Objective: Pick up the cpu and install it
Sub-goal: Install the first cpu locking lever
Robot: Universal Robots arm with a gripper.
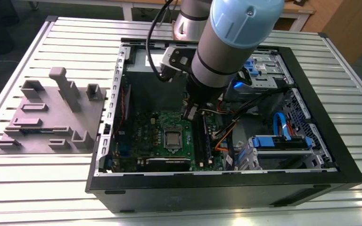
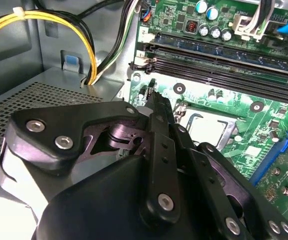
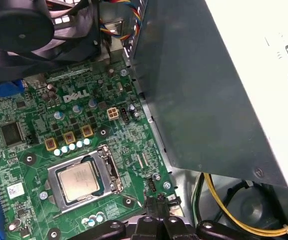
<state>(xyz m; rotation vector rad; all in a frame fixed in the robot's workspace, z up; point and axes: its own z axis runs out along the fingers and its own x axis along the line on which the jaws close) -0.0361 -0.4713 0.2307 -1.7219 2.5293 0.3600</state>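
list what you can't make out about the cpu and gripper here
1. First wrist view: the cpu lies in the socket; whether the socket is latched is too small to tell.
2. Second wrist view: the body of the gripper hides much of the socket, so the cpu's seating is unclear.
3. Exterior view: the arm blocks part of the green board; the cpu can be told from its socket.

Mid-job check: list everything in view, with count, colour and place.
table: one, silver, slatted.
case: one, black, open, on the table.
fixture tray: one, grey, exterior view's left of the case.
motherboard: one, green, inside the case.
cpu: one, silvery, in the motherboard's socket.
power supply: one, grey, beside the motherboard.
fan: one, black, at the motherboard's edge.
cables: one bundle, yellow, by the power supply.
arm: one, grey and blue, reaching into the case.
gripper: one, black, over the motherboard near the socket.
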